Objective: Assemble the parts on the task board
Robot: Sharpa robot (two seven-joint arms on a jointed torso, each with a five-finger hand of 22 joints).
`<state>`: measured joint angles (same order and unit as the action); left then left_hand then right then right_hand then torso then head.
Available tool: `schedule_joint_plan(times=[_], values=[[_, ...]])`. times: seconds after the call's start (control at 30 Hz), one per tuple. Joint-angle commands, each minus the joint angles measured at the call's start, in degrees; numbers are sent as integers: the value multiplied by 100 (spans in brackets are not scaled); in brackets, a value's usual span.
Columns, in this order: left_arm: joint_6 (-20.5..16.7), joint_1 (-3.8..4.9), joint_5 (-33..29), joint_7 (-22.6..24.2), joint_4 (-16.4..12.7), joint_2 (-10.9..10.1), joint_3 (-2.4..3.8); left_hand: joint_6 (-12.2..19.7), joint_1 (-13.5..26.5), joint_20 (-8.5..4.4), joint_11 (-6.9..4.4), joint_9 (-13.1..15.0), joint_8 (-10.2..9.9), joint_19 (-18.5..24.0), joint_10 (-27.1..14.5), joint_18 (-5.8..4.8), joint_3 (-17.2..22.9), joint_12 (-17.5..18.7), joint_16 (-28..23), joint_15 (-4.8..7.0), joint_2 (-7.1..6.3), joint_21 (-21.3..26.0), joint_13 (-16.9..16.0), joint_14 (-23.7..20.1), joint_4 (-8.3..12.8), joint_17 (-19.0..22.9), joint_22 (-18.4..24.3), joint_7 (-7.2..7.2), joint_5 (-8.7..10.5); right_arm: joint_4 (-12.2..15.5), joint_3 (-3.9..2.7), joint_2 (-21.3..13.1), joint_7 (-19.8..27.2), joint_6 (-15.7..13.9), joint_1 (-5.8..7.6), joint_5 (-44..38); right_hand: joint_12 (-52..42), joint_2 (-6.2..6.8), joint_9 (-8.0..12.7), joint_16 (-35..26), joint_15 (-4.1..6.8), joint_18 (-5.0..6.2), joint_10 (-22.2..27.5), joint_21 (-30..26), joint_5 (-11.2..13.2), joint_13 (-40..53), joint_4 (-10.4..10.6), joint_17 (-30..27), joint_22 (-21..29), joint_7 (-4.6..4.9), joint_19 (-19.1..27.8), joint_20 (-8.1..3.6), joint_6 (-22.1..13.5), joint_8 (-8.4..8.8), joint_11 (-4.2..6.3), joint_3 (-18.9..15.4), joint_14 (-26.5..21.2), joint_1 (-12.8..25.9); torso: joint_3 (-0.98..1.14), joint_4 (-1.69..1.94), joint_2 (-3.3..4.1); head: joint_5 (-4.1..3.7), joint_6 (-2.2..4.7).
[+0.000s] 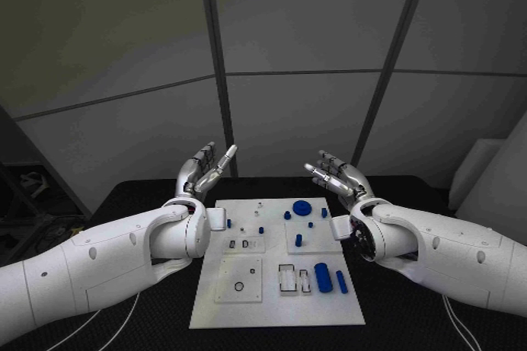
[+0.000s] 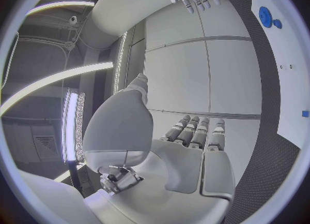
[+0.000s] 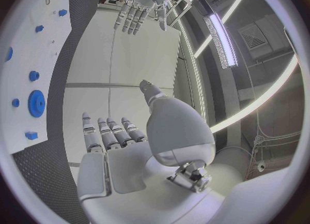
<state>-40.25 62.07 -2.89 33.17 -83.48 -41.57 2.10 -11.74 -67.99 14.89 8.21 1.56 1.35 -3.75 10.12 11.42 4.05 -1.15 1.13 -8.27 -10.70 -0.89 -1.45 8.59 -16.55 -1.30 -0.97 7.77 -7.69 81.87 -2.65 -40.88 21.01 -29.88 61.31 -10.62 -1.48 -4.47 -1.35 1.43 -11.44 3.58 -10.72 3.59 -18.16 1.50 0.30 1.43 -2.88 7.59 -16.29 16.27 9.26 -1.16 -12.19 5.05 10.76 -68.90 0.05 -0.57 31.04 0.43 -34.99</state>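
Now both my hands are raised above the far end of the task board (image 1: pixel 275 309), holding nothing. My left hand (image 1: pixel 206 170) stands left of centre in the head view, fingers apart, palm inward. My right hand (image 1: pixel 338 176) mirrors it right of centre, fingers loose. Blue parts lie on the board: a round disc (image 1: pixel 302 207) near its top, a long cylinder (image 1: pixel 323 275) lower right.
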Motion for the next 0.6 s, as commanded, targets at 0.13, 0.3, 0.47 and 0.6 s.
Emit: schedule_joint_plan(times=[0.13,0.3,0.47,0.6], values=[[276,36,-21,197,63,-120,6,-256,-273,140,134,33,60,-209,292,-104,92,-60,64,-171,101,-114,-28,288,-45,-38,-63,350,-5,-230,-28,-74,-234,359,28,-2006,-637,2,-279,556,-104,432,-3159,704,75,266,-540,227,-320,720,-1619,36,2395,-552,-132,222,2865,-858,-9,-20,70,5,-64],[394,63,-20,177,12,-252,5,-997,-526,205,383,111,200,-720,944,-254,228,-146,227,-385,240,-354,-84,1166,-28,-127,-184,586,17,-261,-32,-148,-279,277,33,-3007,-657,81,-301,697,135,678,-4180,1123,156,198,-694,227,-454,574,-2411,25,3890,-729,92,510,4069,-964,-15,-42,145,17,-52],[500,74,68,148,-36,-355,5,-2379,-821,186,547,254,510,-2501,3086,-300,380,-597,741,-407,442,-1157,-272,3245,95,-328,-564,709,67,-342,-35,-152,-453,388,92,-3803,-553,218,-262,742,302,705,-4699,1362,207,208,-721,270,-525,479,-2765,-96,4334,-695,233,777,4671,-912,6,-50,202,41,-60],[589,77,246,66,-143,-472,5,-3603,-1018,156,349,350,779,-3401,4087,-106,402,-851,1019,-178,539,-1574,-303,4125,371,-409,-707,626,86,-403,-36,-149,-765,663,205,-4531,-417,374,-251,712,397,701,-4969,1586,255,211,-697,304,-609,419,-3038,-213,4524,-626,302,955,4982,-826,18,-42,272,34,-40]])
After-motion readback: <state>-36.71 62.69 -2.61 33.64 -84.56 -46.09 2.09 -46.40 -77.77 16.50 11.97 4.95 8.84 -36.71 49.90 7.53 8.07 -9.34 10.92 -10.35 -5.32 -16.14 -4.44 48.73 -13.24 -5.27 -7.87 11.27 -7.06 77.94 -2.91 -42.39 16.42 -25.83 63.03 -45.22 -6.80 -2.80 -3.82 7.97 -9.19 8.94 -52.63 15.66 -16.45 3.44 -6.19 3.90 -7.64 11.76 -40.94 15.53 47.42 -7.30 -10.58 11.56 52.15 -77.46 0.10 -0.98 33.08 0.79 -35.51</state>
